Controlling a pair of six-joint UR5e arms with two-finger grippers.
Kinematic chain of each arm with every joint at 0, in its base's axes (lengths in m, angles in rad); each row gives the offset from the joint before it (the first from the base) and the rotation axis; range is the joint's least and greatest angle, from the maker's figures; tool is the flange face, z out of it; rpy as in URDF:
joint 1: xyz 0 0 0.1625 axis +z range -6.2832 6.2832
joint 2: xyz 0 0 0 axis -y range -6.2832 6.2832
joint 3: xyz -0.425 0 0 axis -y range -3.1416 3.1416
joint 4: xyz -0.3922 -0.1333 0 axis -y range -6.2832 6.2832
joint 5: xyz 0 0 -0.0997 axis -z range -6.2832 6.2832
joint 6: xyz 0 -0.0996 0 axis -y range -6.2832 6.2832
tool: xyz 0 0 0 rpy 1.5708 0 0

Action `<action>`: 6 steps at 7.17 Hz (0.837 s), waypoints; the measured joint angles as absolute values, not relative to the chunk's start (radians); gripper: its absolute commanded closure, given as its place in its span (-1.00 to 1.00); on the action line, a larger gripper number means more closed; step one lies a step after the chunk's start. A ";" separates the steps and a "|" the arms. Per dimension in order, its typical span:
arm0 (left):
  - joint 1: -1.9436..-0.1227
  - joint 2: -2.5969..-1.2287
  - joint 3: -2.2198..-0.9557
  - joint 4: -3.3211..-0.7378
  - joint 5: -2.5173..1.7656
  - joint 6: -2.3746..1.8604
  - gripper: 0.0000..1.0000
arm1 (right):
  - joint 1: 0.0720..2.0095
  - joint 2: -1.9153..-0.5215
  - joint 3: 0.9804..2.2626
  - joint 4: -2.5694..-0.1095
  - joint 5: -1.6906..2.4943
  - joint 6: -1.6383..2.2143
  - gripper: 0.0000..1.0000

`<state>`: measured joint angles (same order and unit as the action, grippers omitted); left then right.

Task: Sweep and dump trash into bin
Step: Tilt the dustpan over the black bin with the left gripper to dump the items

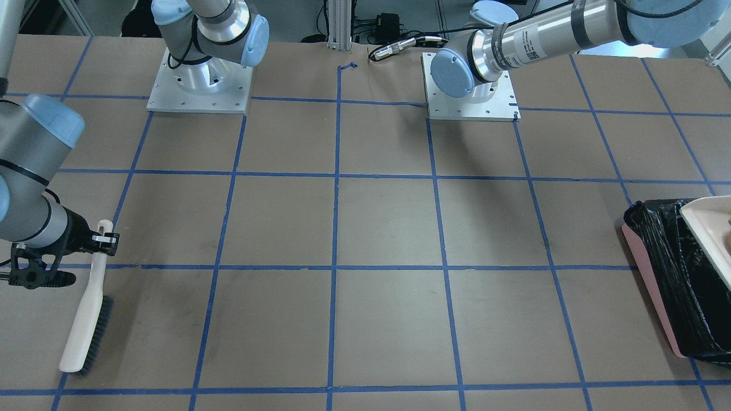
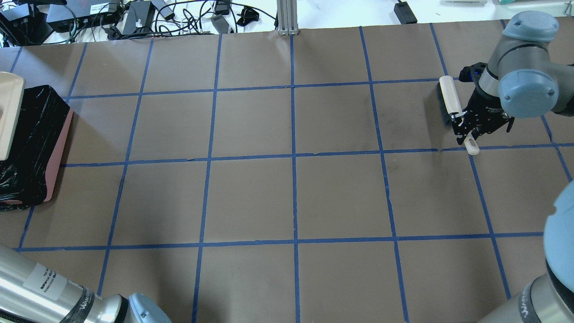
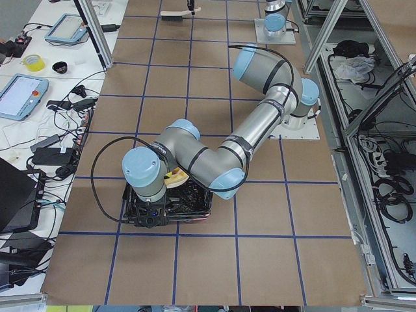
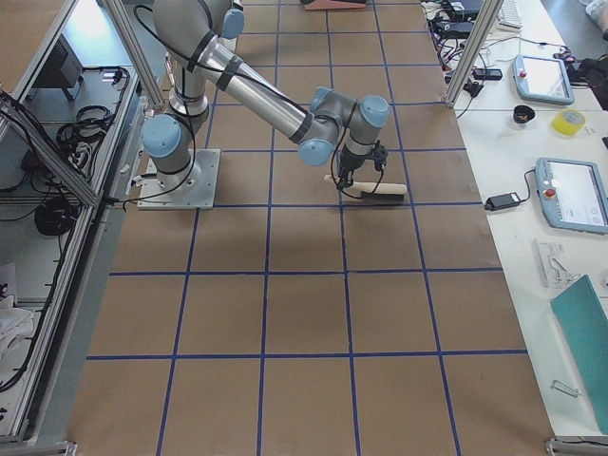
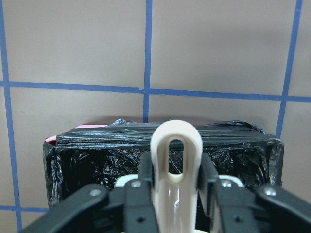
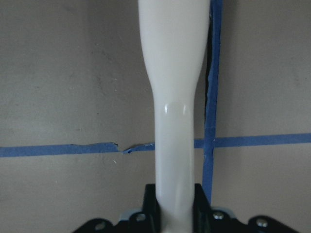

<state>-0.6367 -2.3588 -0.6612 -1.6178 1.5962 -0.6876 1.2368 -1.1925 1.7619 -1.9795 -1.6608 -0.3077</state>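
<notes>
Clamping the dustpan handle (image 5: 176, 131), the left gripper's (image 5: 176, 167) fingers (image 5: 146, 174) are closed tight, the dustpan (image 1: 708, 222) over the bin (image 1: 657, 268), brownish trash (image 1: 729, 240) barely showing on it; well apart from the bin, the right gripper (image 2: 464, 123) pinches the brush (image 1: 85, 325) by its handle

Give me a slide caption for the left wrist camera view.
Left claw grips the dustpan handle above the black-lined pink bin.

we note: silver tube arms (image 1: 537, 40), pale blue joint caps (image 1: 451, 71), white printed label (image 2: 47, 282), black cable (image 3: 92, 185), square screwed base plates (image 1: 200, 97), black left gripper (image 5: 176, 174) with screws.
</notes>
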 measured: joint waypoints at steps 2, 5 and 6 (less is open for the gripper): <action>-0.623 -2.380 -0.647 -1.513 1.626 -0.655 1.00 | 1.237 -1.191 1.764 -1.987 -1.667 -0.335 1.00; -0.628 -2.369 -0.647 -1.362 1.666 -0.584 1.00 | 1.237 -1.191 1.764 -2.003 -1.669 -0.331 0.58; -0.639 -2.365 -0.655 -1.304 1.671 -0.558 1.00 | 1.238 -1.187 1.764 -2.019 -1.668 -0.330 0.48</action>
<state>-0.6394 -2.3654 -0.6552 -1.3041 1.6706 -0.5576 1.2377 -1.1870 1.7641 -2.0191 -1.6681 -0.3297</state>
